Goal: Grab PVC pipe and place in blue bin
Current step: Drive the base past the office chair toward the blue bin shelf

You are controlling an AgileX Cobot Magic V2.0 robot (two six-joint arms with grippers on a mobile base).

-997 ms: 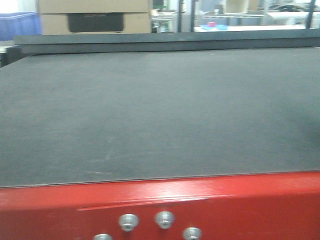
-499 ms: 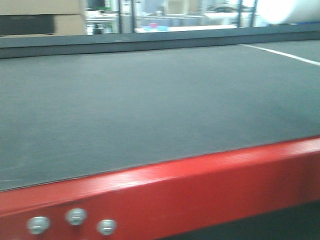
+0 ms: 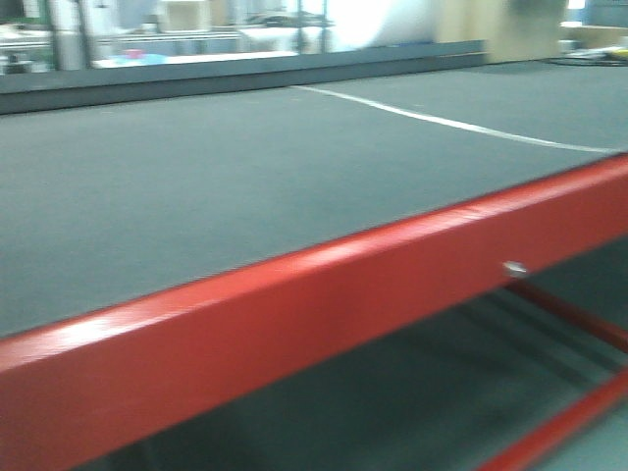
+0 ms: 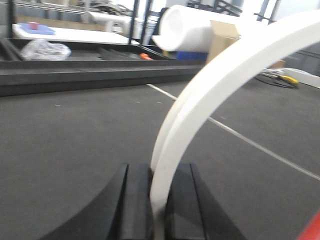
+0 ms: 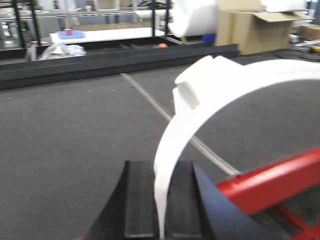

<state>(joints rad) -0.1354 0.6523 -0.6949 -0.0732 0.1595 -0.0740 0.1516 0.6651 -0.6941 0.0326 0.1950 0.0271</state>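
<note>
A white line crosses the dark mat at a slant, and everything else sits relative to it. At its near end the mat stops at a red rail, a hard straight edge with a small bolt on its face. Below that edge the view drops to thin red lower bars. At the line's far end a raised dark ledge closes off the mat. On both sides of the line the mat shows as flat, bare surface.

The left gripper is clenched on a pipe. Its two black fingers press the white wall from either side, and the wall rises from them and arcs over toward the line. The right gripper grips a white pipe wall in the same way, with the line running just beyond the arc and the red rail close on that side. A stepped notch shows on the outer curve in the right wrist view. Whether both arms hold one piece cannot be told.

Beyond the ledge, past the far end of the line, stand a cardboard box, a large white roll and a small blue shape, too blurred to identify.
</note>
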